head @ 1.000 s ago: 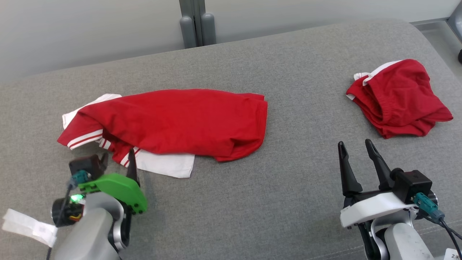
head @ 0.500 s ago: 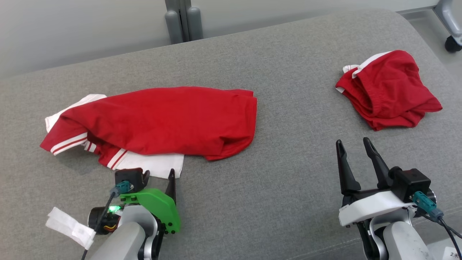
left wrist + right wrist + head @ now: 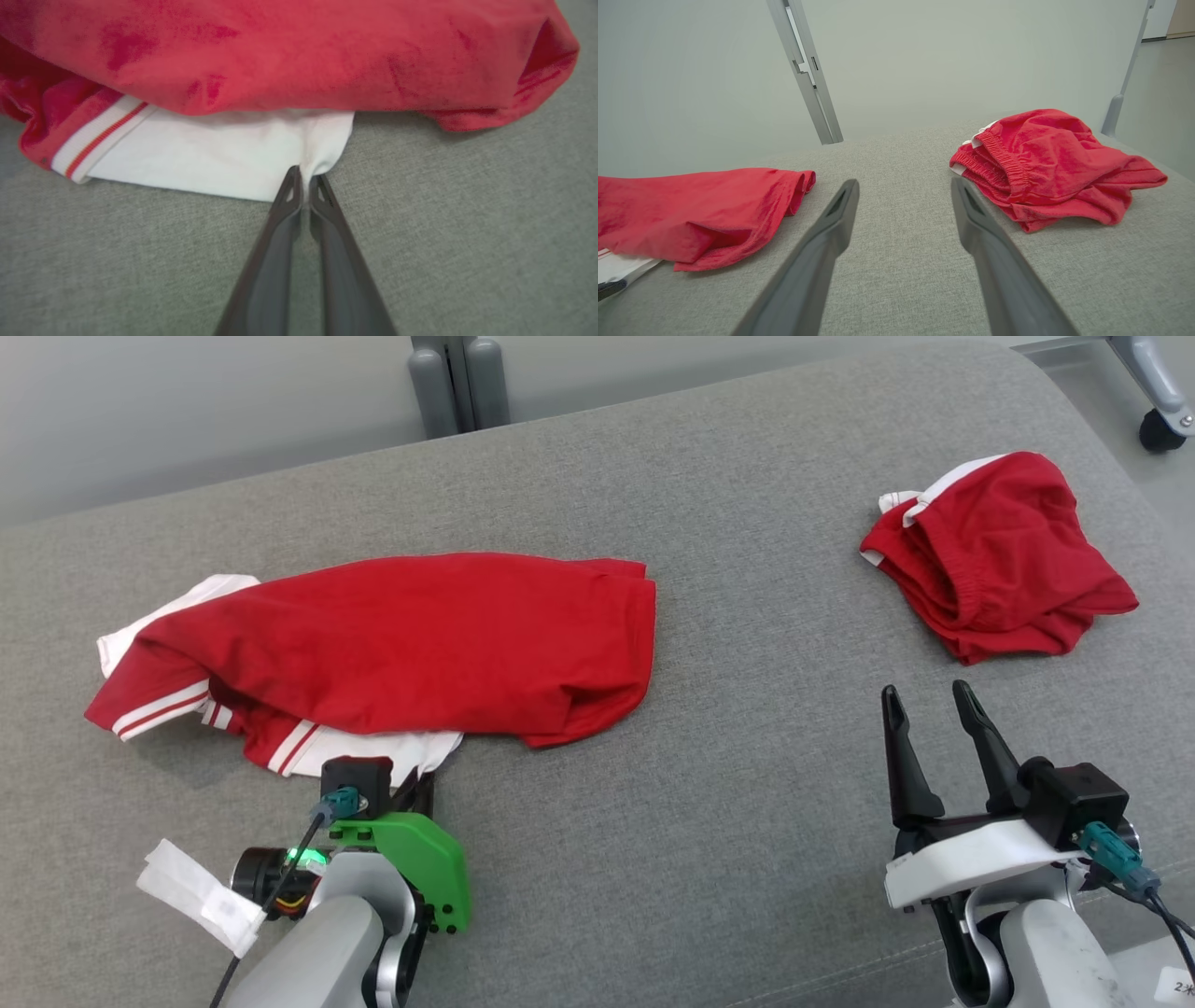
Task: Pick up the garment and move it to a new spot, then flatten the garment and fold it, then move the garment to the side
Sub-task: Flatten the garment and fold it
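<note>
Garment (image 3: 401, 635), red and white, lies on the surface's (image 3: 747, 784) left half, a little toward its far edge. I have my left gripper (image 3: 303, 179) pinching its white corner; my right gripper (image 3: 925, 689) stands spread by the near-right corner.

A pair of red shorts (image 3: 999, 555) with white trim and a gathered elastic waistband lies crumpled toward the far right of a grey fabric cushion (image 3: 747, 784), whose far edge is rounded. Behind the cushion is a pale wall (image 3: 187, 411), with two grey upright posts (image 3: 457, 383) side by side in front of it. A black caster wheel (image 3: 1160, 429) rests on the floor (image 3: 1120, 383) past the cushion's far right corner.
</note>
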Available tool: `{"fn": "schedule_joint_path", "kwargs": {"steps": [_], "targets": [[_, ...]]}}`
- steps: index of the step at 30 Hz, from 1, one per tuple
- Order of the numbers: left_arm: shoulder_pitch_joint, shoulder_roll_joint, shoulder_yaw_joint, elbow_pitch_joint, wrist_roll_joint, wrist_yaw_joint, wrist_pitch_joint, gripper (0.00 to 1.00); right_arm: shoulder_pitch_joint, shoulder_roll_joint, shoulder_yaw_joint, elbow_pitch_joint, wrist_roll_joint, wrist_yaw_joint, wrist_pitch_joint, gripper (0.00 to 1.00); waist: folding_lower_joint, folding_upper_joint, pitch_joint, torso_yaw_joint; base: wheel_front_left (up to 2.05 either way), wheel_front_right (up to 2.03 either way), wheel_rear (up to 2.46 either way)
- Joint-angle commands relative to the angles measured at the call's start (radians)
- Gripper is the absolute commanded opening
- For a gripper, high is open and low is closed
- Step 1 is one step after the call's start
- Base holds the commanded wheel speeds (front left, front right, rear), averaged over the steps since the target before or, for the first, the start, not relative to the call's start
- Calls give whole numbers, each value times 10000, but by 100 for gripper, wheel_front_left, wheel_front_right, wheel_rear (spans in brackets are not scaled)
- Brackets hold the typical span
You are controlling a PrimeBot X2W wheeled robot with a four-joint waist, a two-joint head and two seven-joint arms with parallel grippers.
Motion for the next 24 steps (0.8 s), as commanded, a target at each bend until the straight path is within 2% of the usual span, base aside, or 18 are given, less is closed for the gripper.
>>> {"fn": "schedule_joint_path", "kwargs": {"steps": [1, 7, 10, 13, 17, 20, 24], "targets": [[-165, 129, 61, -149, 186, 78, -206, 0, -19, -14, -45, -28, 69, -16, -28, 100, 0, 0, -29, 110, 0, 0, 0], [-228, 746, 406, -1520, 498, 554, -1070, 0, 74, -16, -149, -15, 52, -16, -28, 100, 0, 0, -191, 608, 0, 0, 0], [66, 1273, 639, -2670, 635, 944, -1213, 0, 127, -17, -189, 0, 67, -16, -28, 100, 0, 0, -291, 855, 0, 0, 0], [560, 2032, 949, -4053, 777, 1456, -1194, 0, 152, -17, -216, 6, 79, -16, -28, 100, 0, 0, -356, 1075, 0, 0, 0], [1415, 2957, 1446, -6029, 833, 2282, -1112, 0, 178, -17, -308, -29, 34, -16, -28, 100, 0, 0, -381, 1319, 0, 0, 0], [2213, 3663, 1986, -7405, 868, 3144, -1034, 0, 172, -17, -318, -52, 17, -16, -28, 100, 0, 0, -358, 1422, 0, 0, 0], [3415, 4317, 2801, -8288, 523, 4057, -944, 0, 122, -19, -299, -49, 8, -16, -28, 100, 0, 0, -295, 1485, 0, 0, 0]]}}
